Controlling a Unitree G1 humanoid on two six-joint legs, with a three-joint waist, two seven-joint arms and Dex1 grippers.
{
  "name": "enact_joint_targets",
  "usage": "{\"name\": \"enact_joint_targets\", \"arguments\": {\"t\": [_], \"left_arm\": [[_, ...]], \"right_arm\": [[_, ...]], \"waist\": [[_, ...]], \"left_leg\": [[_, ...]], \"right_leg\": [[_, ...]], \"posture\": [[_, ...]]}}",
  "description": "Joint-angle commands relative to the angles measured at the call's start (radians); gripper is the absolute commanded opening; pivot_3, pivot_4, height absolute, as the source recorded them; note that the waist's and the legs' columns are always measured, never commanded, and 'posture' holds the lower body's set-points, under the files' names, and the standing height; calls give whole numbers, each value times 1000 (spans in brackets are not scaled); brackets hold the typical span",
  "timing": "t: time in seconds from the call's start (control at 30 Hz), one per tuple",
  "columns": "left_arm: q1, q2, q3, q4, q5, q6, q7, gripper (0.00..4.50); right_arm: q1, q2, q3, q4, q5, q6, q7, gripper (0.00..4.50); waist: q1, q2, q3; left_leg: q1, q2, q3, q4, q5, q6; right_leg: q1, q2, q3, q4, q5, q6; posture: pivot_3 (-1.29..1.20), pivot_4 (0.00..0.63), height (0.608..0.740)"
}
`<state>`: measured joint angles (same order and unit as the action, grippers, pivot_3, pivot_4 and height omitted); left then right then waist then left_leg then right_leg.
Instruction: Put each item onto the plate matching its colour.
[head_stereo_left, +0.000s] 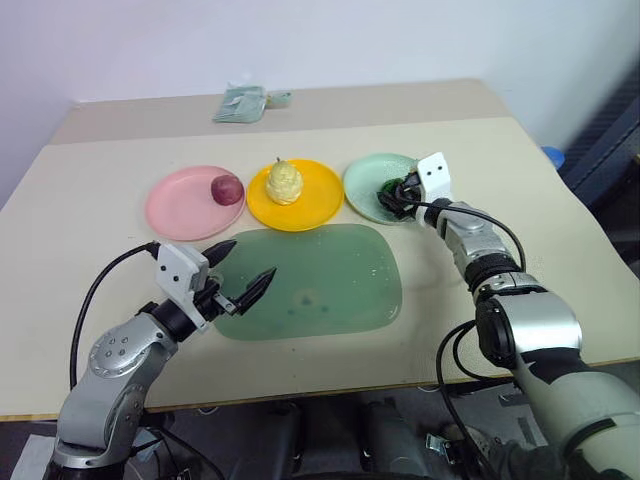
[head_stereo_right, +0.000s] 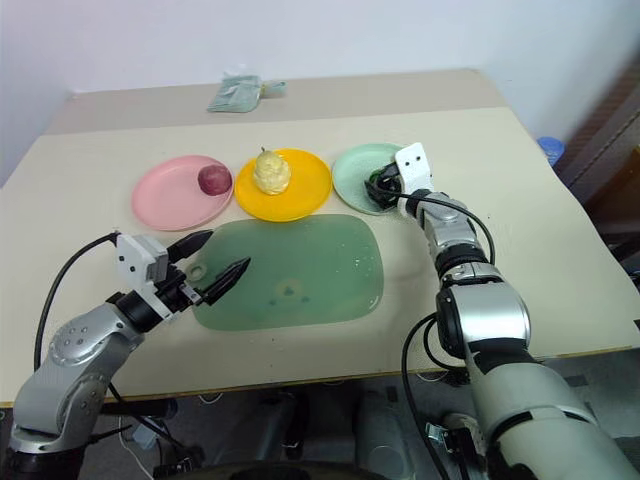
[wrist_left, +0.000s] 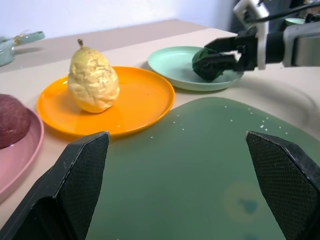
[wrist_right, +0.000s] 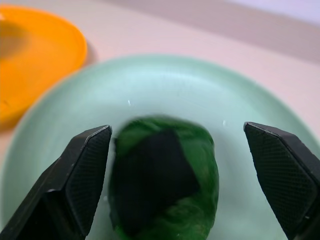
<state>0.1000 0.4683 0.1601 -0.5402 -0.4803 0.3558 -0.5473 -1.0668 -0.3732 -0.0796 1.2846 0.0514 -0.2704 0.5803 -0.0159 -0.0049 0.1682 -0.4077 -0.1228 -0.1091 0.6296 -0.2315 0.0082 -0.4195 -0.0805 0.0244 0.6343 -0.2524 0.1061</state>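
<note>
While both fingers gape — glossy green ball (wrist_right: 165, 180), black-patched, on smooth round mint plate (wrist_right: 165, 80).

Across the far middle of the tabletop (head_stereo_left: 560, 260) the pink plate (head_stereo_left: 180, 205), orange plate (head_stereo_left: 310, 205) and mint plate (head_stereo_left: 362, 182) sit close side by side, each carrying one item, with only narrow gaps between them. The right gripper (head_stereo_left: 398, 194) stands over the mint plate, fingers apart on either side of the green ball (wrist_right: 165, 180). The green mat (head_stereo_left: 330, 280) lies flat and bare just nearer, the left gripper (head_stereo_left: 243, 270) hovering open at its left edge; a folded cloth (head_stereo_left: 240, 103) lies far back.
</note>
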Motion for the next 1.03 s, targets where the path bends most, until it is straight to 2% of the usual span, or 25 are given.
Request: {"name": "enact_joint_targets", "arguments": {"t": [0.03, 0.13, 0.23, 0.37, 0.5, 0.7, 1.03], "left_arm": [[9, 27, 47, 35, -9, -65, -65, 4500], [15, 47, 73, 82, -25, -83, -111, 4500], [18, 64, 100, 109, -36, -92, -143, 4500], [35, 90, 137, 127, -60, -92, -189, 4500], [56, 102, 156, 129, -74, -90, -213, 4500], [93, 127, 180, 132, -86, -92, -256, 4500], [113, 157, 184, 104, -112, -48, -275, 4500]], "right_arm": [[55, -41, -44, -180, 74, -56, 155, 4463], [223, -76, -51, -478, 148, 13, 268, 4463], [437, -140, -52, -841, 224, 176, 326, 4463], [720, -215, -109, -1247, 325, 391, 295, 4463], [955, -244, -181, -1500, 385, 524, 230, 4463], [1159, -246, -236, -1681, 409, 602, 168, 4463], [1134, -264, -258, -1705, 433, 679, 122, 4463]], "waist": [[1, 0, 0], [6, 0, 0], [11, 0, 0], [11, 3, -1], [9, 4, -2], [18, 4, -2], [30, 3, -2]], "left_leg": [[0, 0, 0, 0, 0, 0], [0, 0, -1, 0, 0, 0], [0, 0, -1, 1, -1, 1], [-1, 0, 0, 1, -4, 7], [0, 1, 0, 1, -4, 7], [0, 1, 0, 1, -5, 7], [0, 1, 0, 2, -5, 7]], "right_leg": [[0, 0, 0, 0, 0, 0], [1, 0, 0, 0, 0, 0], [1, -1, -1, -1, 0, 0], [0, -1, 0, 0, 0, 0], [0, -1, 0, 0, 0, 0], [1, -1, 0, 0, 0, 0], [3, -1, 0, -1, -2, -2]], "posture": [[0, 150, 740], [0, 150, 740], [0, 150, 740], [0, 150, 740], [0, 150, 740], [0, 150, 740], [0, 150, 740]]}}
